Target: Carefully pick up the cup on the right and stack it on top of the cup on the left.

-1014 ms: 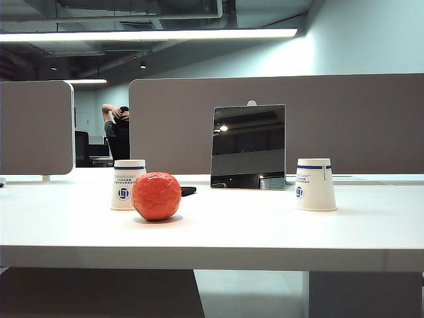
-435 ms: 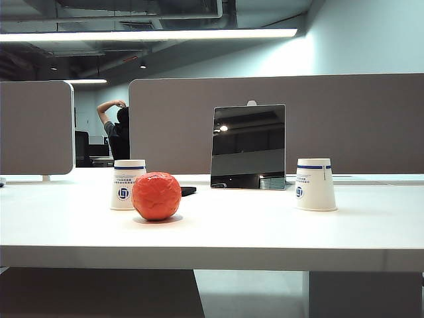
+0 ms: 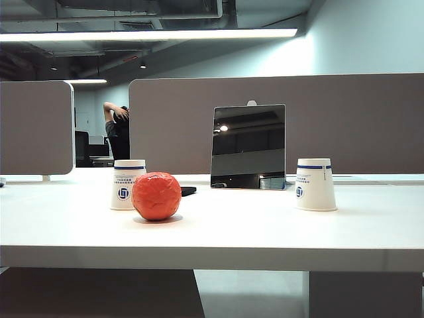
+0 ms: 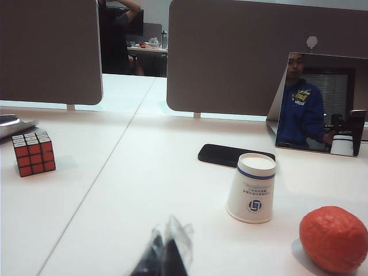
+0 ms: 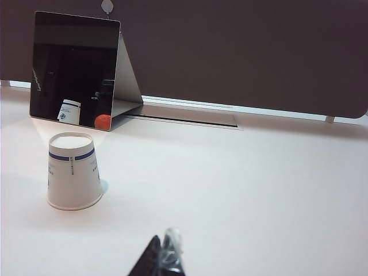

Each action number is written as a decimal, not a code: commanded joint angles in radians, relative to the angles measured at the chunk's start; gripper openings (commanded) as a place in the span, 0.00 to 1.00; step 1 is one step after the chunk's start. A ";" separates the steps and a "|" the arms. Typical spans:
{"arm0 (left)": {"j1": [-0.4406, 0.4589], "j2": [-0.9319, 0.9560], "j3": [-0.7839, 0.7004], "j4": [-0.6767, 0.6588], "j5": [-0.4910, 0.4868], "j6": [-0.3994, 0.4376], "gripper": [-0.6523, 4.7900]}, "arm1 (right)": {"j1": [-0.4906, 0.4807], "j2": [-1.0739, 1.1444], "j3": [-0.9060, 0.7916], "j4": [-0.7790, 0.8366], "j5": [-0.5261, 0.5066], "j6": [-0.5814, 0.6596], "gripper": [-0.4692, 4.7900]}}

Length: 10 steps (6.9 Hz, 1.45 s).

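Right paper cup (image 3: 315,185): upside down, far right on table (image 3: 252,228) | light, thin-walled, crushable; pinch mid-wall gently | left cup (image 3: 127,185) behind orange ball (image 3: 156,196) | right gripper (image 5: 163,259) closed, near, empty | left gripper (image 4: 164,257) tips together.

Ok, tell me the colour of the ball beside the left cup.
Orange-red ball, clearest in the exterior view.

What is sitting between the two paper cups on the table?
In the exterior view, an orange ball beside the left cup and a mirror farther back; the right cup has bare table beside it.
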 commanded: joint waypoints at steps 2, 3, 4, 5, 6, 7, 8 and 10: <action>0.000 0.000 0.002 0.022 0.121 -0.026 0.11 | 0.000 -0.002 0.001 0.021 -0.002 0.002 0.08; 0.000 0.000 0.002 0.022 0.144 -0.026 0.11 | 0.000 -0.002 0.001 0.021 -0.002 0.002 0.08; 0.000 0.000 0.002 0.026 0.198 -0.026 0.11 | 0.000 -0.002 0.001 0.027 -0.006 0.002 0.08; 0.000 0.000 0.002 0.042 0.274 -0.040 0.11 | 0.000 -0.002 0.001 0.067 -0.061 0.002 0.08; 0.000 0.000 0.002 0.145 0.442 -0.112 0.11 | 0.000 -0.002 0.005 0.194 -0.163 0.002 0.08; 0.000 0.000 0.002 0.153 0.458 -0.116 0.11 | 0.000 -0.002 0.010 0.199 -0.178 0.002 0.08; 0.000 0.000 0.002 0.156 0.511 -0.129 0.11 | 0.000 -0.002 0.028 0.200 -0.218 0.005 0.08; 0.000 0.000 0.002 0.156 0.529 -0.127 0.11 | 0.000 -0.002 0.098 0.188 -0.223 0.005 0.08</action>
